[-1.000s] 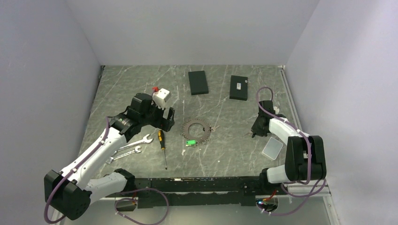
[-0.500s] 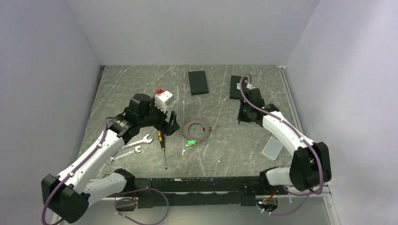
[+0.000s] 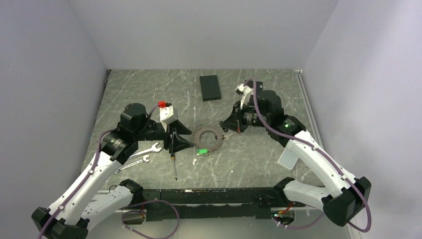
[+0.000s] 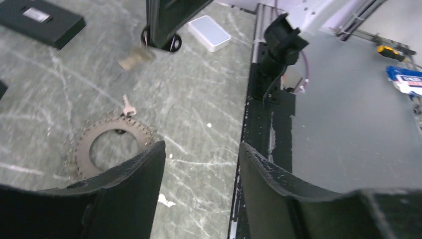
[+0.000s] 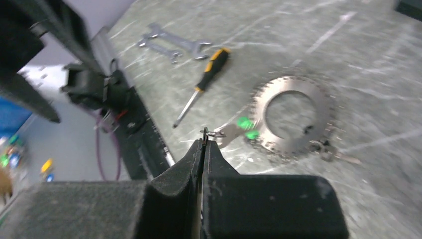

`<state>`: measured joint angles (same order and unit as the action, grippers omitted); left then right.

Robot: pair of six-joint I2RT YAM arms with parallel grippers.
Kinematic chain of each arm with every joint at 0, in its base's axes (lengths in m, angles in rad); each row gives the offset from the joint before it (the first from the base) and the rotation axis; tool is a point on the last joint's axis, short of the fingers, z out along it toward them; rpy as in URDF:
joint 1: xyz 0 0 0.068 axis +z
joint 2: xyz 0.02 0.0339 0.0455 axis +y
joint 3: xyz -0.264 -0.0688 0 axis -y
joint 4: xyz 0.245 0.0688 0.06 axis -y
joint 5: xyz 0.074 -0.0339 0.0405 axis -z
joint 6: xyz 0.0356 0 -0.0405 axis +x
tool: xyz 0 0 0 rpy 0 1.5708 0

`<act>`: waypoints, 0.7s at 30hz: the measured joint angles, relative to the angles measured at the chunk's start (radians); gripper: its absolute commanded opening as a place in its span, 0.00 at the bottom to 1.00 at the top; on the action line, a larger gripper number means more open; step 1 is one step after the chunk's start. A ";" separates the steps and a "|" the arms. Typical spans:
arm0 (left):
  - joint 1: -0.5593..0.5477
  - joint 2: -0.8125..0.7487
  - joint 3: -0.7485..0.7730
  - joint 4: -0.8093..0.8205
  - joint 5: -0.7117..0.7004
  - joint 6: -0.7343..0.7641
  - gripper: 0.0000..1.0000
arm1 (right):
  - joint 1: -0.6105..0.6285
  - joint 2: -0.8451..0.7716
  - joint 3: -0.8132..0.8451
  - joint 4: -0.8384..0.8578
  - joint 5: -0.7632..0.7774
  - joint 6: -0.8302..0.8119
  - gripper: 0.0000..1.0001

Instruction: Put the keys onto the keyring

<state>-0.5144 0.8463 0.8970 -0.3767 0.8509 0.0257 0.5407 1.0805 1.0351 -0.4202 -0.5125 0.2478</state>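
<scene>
We see the keyring [image 3: 207,128] as a flat grey toothed ring with a wide hole, thin chain along its rim and a green tag [image 3: 202,152] at its near edge. It lies mid-table [image 3: 249,164], well apart from the walls. One key [image 4: 128,105] with a silver blade lies just beside its rim. Our left tool [image 4: 201,147] hovers just left of the ring, partly open and holding nothing. Our right tool [image 5: 203,144], just right of the ring, is pinched tight on a small wire loop [image 5: 211,132]. The screwdriver [image 3: 172,160] crowds the left side, and bare table runs from the ring toward us
</scene>
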 measured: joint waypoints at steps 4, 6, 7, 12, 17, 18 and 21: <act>0.000 0.036 0.002 0.027 0.095 -0.006 0.52 | 0.054 0.000 0.000 0.029 -0.101 -0.010 0.00; -0.001 0.068 0.002 0.022 0.117 -0.003 0.51 | 0.065 -0.001 0.000 0.053 -0.147 -0.009 0.00; -0.001 0.077 0.002 0.019 0.122 -0.003 0.51 | 0.068 -0.001 0.000 0.065 -0.170 -0.005 0.00; -0.002 0.063 -0.016 0.074 0.146 -0.040 0.47 | 0.084 -0.001 0.000 0.148 -0.286 0.038 0.00; -0.040 0.003 -0.088 0.198 0.073 -0.102 0.33 | 0.117 0.005 0.000 0.208 -0.303 0.107 0.00; -0.054 -0.013 -0.114 0.231 0.045 -0.106 0.28 | 0.127 0.010 0.000 0.214 -0.290 0.122 0.00; -0.084 -0.071 -0.204 0.314 -0.043 -0.097 0.24 | 0.182 0.043 0.011 0.208 -0.190 0.150 0.00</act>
<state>-0.5980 0.7757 0.6926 -0.0631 0.8074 -0.0708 0.7231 1.1233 1.0458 -0.2123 -0.7025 0.3973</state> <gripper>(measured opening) 0.267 0.022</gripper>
